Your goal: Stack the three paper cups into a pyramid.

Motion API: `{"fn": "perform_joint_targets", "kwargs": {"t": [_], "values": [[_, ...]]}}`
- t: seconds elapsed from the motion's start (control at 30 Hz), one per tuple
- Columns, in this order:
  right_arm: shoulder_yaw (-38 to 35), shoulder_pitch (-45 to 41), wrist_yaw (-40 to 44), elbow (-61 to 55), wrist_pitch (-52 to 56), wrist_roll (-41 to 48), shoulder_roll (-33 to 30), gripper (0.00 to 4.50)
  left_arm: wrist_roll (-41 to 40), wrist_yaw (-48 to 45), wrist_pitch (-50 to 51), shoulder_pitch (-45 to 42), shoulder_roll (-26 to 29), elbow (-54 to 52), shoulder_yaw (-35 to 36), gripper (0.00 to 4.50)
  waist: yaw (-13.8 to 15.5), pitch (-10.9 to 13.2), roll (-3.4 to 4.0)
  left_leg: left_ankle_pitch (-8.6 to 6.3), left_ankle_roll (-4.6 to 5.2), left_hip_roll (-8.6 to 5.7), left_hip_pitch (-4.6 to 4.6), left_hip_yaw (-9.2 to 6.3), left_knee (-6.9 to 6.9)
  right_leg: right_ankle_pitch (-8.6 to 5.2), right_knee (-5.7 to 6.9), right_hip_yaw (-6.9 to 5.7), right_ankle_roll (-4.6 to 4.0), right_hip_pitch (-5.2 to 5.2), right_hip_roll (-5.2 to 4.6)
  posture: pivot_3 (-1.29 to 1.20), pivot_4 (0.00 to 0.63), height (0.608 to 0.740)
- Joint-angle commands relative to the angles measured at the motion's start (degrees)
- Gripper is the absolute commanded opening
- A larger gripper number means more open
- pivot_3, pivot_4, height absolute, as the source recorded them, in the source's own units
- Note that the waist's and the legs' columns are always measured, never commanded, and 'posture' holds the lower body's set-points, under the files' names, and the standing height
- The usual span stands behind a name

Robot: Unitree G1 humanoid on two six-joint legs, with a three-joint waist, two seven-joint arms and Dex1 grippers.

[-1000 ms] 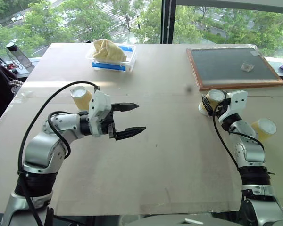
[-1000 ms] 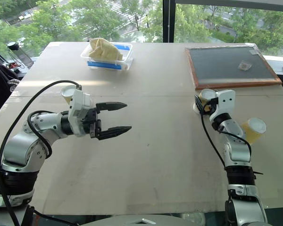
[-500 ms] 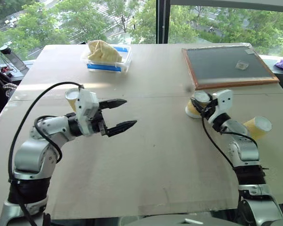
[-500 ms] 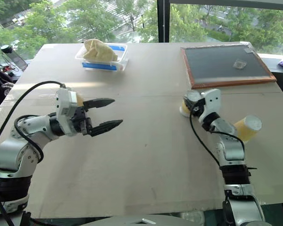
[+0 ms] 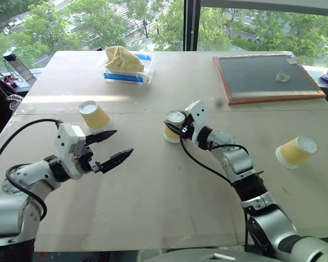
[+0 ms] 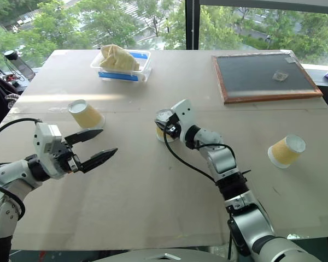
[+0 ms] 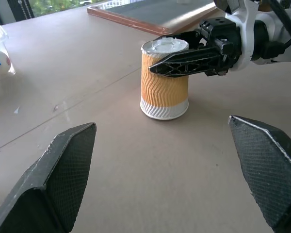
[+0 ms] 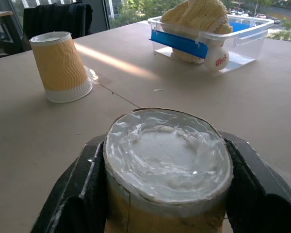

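The middle cup (image 5: 174, 126) stands upside down on the bench (image 5: 169, 207), base up, near the bench's centre. The right tool (image 7: 182, 60) is closed around its upper part, one black finger on each side. A second cup (image 5: 94, 115) stands inverted to the left of the middle cup, well apart from it. The third cup (image 5: 296, 152) stands upside down, far to the right of the middle cup. The left tool (image 5: 109, 147) hangs spread wide and empty, just in front of the second cup and left of the middle cup.

The step in hand looks like setting the middle cup down as one of the pyramid's two base cups. To do it well, the right tool should bring the cup close beside the second cup, leaving only a narrow gap, keep it flat on its rim, and open without nudging it sideways. The two bases should end level, so the third cup can bridge them.

Compared with a second ago, the right tool and its cup have travelled from beside the framed board (image 5: 265, 78) to the bench's centre. The left tool has drawn back toward the robot's left, uncovering the second cup.
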Motion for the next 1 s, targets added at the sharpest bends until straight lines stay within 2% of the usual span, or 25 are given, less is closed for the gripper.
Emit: {"fn": "perform_joint_targets", "kwargs": {"t": [0.03, 0.2, 0.3, 0.4, 0.57, 0.73, 1.0], "values": [[-1.9, 1.6, 2.1, -5.5, -1.6, 1.3, -1.8, 4.34, -3.7, -1.3, 1.5, -0.3, 1.6, -3.7, 1.2, 4.5, 0.0, 0.0, 0.0, 0.0, 0.0, 0.0, 0.0, -0.01, 0.0, 0.0, 0.01, 0.0, 0.0, -0.01, 0.01, 0.0, 0.15, 0.74], [-3.8, 9.6, 5.9, -17.6, -1.1, 3.0, -8.8, 4.43, -6.4, -3.2, 5.3, -4.3, 4.9, -5.1, -2.2, 4.5, 0.2, 0.0, 0.01, -0.09, 0.15, -0.01, -0.04, -0.08, 0.01, 0.0, 0.01, -0.05, 0.0, 0.0, 0.0, 0.0, 0.15, 0.74], [-7.6, 16.5, 5.5, -25.2, -3.5, 3.3, -13.3, 4.43, -6.1, -4.4, 6.5, -8.6, 6.4, -4.4, -6.0, 4.5, 0.2, 0.0, 0.04, -0.1, 0.17, -0.07, -0.01, -0.05, 0.01, 0.0, 0.01, -0.02, 0.0, 0.03, 0.01, 0.0, 0.15, 0.74], [-12.7, 21.5, 4.6, -28.7, -12.7, 1.1, -17.1, 4.43, -5.8, -5.7, 7.1, -12.7, 6.9, -2.9, -9.0, 4.5, 0.2, 0.0, 0.03, -0.1, 0.18, -0.09, -0.02, 0.08, 0.02, 0.0, 0.01, -0.05, 0.01, 0.03, 0.04, 0.0, 0.15, 0.74], [-27.6, 31.5, -1.7, -33.8, -14.1, 0.9, -21.6, 4.43, -5.0, -8.9, 7.3, -18.9, 6.3, -0.1, -15.2, 4.5, 0.2, 0.0, 0.02, -0.1, 0.18, -0.07, 0.01, 0.19, 0.03, -0.01, 0.07, -0.01, 0.0, 0.04, 0.11, 0.0, 0.15, 0.74], [-39.3, 43.5, -11.9, -38.8, -10.9, 0.5, -17.5, 4.43, -4.1, -11.6, 8.2, -27.9, 4.2, 1.8, -22.6, 4.5, 1.3, 0.0, 0.0, -0.1, 0.18, -0.07, -0.01, 0.2, 0.03, -0.01, 0.07, 0.01, 0.0, 0.05, 0.14, 0.0, 0.15, 0.74], [-41.1, 48.1, -18.4, -40.1, -8.5, 0.6, -12.5, 4.43, -4.8, -14.4, 10.1, -33.1, 4.0, 2.0, -24.9, 4.5, 0.1, 0.0, 0.01, -0.09, 0.2, -0.03, 0.19, 0.39, 0.08, -0.02, 0.15, 0.32, 0.02, 0.08, 0.18, 0.0, 0.15, 0.74]]}}
